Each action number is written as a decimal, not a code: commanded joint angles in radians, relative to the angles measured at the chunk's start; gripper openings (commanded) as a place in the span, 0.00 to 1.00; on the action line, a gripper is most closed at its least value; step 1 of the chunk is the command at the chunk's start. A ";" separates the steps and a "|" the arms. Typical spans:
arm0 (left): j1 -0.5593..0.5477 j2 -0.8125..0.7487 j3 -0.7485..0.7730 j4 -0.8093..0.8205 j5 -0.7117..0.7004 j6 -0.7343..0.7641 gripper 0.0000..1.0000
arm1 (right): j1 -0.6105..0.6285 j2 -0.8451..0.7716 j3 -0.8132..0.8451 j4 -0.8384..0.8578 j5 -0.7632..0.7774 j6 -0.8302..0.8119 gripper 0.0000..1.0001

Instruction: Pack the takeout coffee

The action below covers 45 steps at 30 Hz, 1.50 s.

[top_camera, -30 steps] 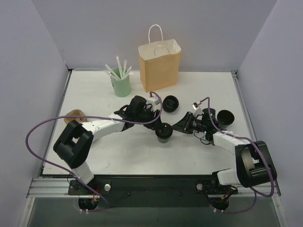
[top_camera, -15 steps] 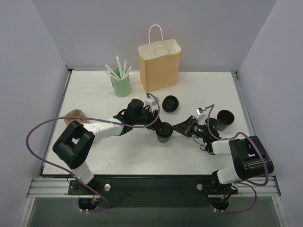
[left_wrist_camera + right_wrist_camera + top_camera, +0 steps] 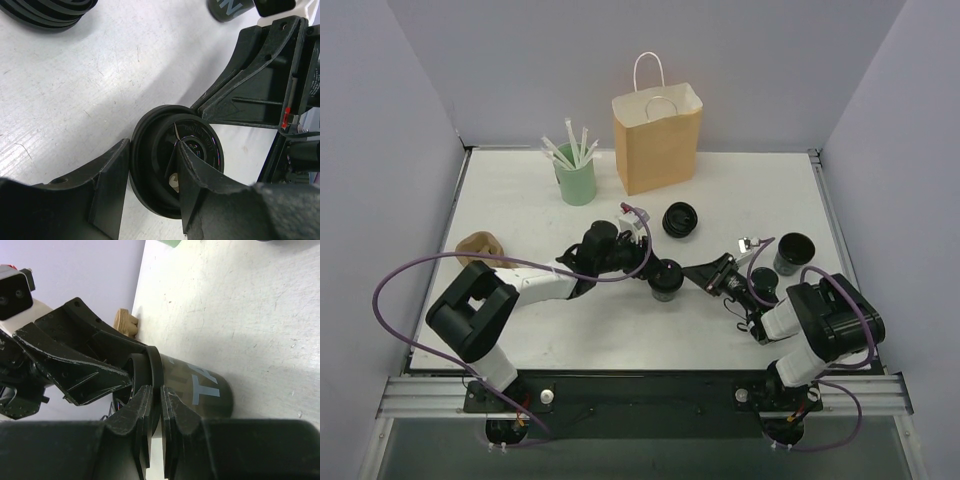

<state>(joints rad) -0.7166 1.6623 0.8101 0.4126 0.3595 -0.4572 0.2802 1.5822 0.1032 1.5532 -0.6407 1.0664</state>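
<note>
Cup [image 3: 666, 281]: upright mid-tabletop [image 3: 520, 200], lid on, well short of bag [image 3: 658, 140].
Left claw [image 3: 150, 182]: part open at cup's lid [image 3: 175, 150].
Right claw [image 3: 156, 397]: fingers together at lid's rim.
Handling: probably light, thin-walled, crushable; hold the sides gently, under the rim.

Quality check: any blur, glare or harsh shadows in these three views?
Top external: even, soft light, sharp, faint shadows only. Left wrist: table sharp, a bright glint on the takeout coffee, the left gripper soft near the lens. Right wrist: the right gripper fills the bottom as a dark blur; the cup's lettering is readable.
</note>
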 commanded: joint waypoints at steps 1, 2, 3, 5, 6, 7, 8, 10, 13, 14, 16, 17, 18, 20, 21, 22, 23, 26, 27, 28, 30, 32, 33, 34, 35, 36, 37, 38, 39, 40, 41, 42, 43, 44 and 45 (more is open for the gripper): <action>-0.043 0.111 -0.095 -0.256 -0.110 0.058 0.49 | 0.063 0.128 -0.071 -0.104 0.007 -0.071 0.00; -0.043 0.111 -0.103 -0.255 -0.114 0.055 0.49 | 0.063 0.146 -0.076 -0.097 0.013 -0.068 0.00; -0.043 0.113 -0.106 -0.252 -0.114 0.055 0.49 | 0.063 0.166 -0.079 -0.076 0.024 -0.068 0.00; -0.043 0.117 -0.109 -0.250 -0.117 0.052 0.49 | 0.062 0.225 -0.097 -0.023 0.036 -0.060 0.00; -0.041 0.120 -0.115 -0.244 -0.117 0.052 0.49 | 0.062 0.242 -0.097 0.001 0.047 -0.057 0.00; -0.043 0.120 -0.117 -0.245 -0.117 0.052 0.49 | 0.062 0.268 -0.097 -0.001 0.047 -0.059 0.00; -0.043 0.122 -0.121 -0.236 -0.116 0.049 0.49 | 0.063 0.275 -0.097 0.002 0.050 -0.051 0.00; -0.044 0.119 -0.126 -0.230 -0.114 0.045 0.49 | 0.065 0.279 -0.125 0.039 0.062 -0.042 0.00; -0.046 0.096 -0.129 -0.235 -0.110 0.042 0.49 | 0.065 0.212 -0.117 -0.004 0.038 -0.037 0.00; -0.044 0.088 -0.129 -0.238 -0.111 0.037 0.49 | 0.065 0.179 -0.114 -0.025 0.033 -0.040 0.00; -0.044 0.054 -0.134 -0.245 -0.113 0.028 0.49 | 0.063 0.054 -0.076 -0.149 0.024 -0.048 0.04; -0.043 0.044 -0.135 -0.248 -0.113 0.023 0.49 | 0.065 0.001 -0.057 -0.226 0.019 -0.075 0.07; -0.043 0.033 -0.135 -0.251 -0.114 0.019 0.49 | 0.066 -0.054 -0.034 -0.380 0.022 -0.094 0.11; -0.041 0.010 -0.123 -0.258 -0.106 0.008 0.50 | 0.066 -0.219 0.021 -0.529 0.054 -0.147 0.20; -0.041 0.007 -0.117 -0.280 -0.113 0.005 0.50 | 0.063 -0.272 0.044 -0.697 0.067 -0.173 0.24; -0.041 0.004 -0.108 -0.290 -0.116 0.000 0.50 | 0.063 -0.360 0.105 -0.787 0.082 -0.206 0.27; -0.040 0.002 -0.097 -0.294 -0.116 -0.003 0.50 | 0.062 -0.398 0.133 -0.924 0.105 -0.235 0.28; -0.038 0.010 -0.074 -0.311 -0.120 -0.006 0.50 | 0.024 -0.462 0.222 -1.050 0.073 -0.290 0.32; -0.038 0.013 -0.069 -0.313 -0.119 -0.008 0.50 | 0.017 -0.471 0.243 -1.076 0.053 -0.315 0.32; -0.038 0.016 -0.065 -0.314 -0.119 -0.009 0.50 | 0.008 -0.476 0.262 -1.103 0.052 -0.325 0.32; -0.038 0.014 -0.058 -0.317 -0.119 -0.009 0.50 | 0.011 -0.484 0.308 -1.174 0.046 -0.356 0.30; -0.038 0.011 -0.052 -0.322 -0.120 -0.011 0.50 | 0.010 -0.482 0.320 -1.180 0.035 -0.355 0.29; -0.038 0.011 -0.051 -0.324 -0.122 -0.012 0.50 | 0.011 -0.478 0.320 -1.180 0.033 -0.352 0.27; -0.038 0.013 -0.049 -0.324 -0.123 -0.012 0.50 | 0.011 -0.475 0.319 -1.182 0.035 -0.352 0.27; -0.038 0.014 -0.051 -0.322 -0.122 -0.012 0.50 | 0.013 -0.472 0.314 -1.177 0.038 -0.350 0.27; -0.038 0.019 -0.052 -0.322 -0.122 -0.014 0.50 | 0.013 -0.465 0.299 -1.168 0.041 -0.345 0.26; -0.040 0.020 -0.054 -0.321 -0.122 -0.014 0.50 | 0.013 -0.459 0.288 -1.153 0.035 -0.335 0.25; -0.040 0.022 -0.057 -0.317 -0.122 -0.012 0.50 | 0.020 -0.452 0.279 -1.116 0.030 -0.327 0.24; -0.040 0.025 -0.060 -0.316 -0.122 -0.012 0.50 | 0.025 -0.429 0.267 -1.096 0.023 -0.322 0.24; -0.038 0.025 -0.066 -0.313 -0.123 -0.012 0.50 | 0.031 -0.416 0.262 -1.082 0.018 -0.316 0.24; -0.040 0.025 -0.074 -0.302 -0.123 -0.015 0.50 | 0.039 -0.401 0.259 -1.052 0.012 -0.310 0.24; -0.040 0.027 -0.077 -0.296 -0.123 -0.017 0.50 | 0.054 -0.374 0.256 -1.041 0.010 -0.309 0.23; -0.041 0.027 -0.089 -0.291 -0.123 -0.023 0.50 | 0.060 -0.360 0.245 -1.026 0.012 -0.304 0.23; -0.043 0.027 -0.095 -0.282 -0.126 -0.026 0.50 | 0.063 -0.349 0.237 -1.003 0.015 -0.296 0.23; -0.043 0.027 -0.101 -0.275 -0.126 -0.031 0.50 | 0.063 -0.332 0.230 -0.995 0.019 -0.296 0.22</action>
<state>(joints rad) -0.7437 1.6131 0.7933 0.3645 0.2836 -0.5159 0.3119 1.1999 0.3676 0.4797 -0.5911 0.7559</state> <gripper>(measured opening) 0.504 0.230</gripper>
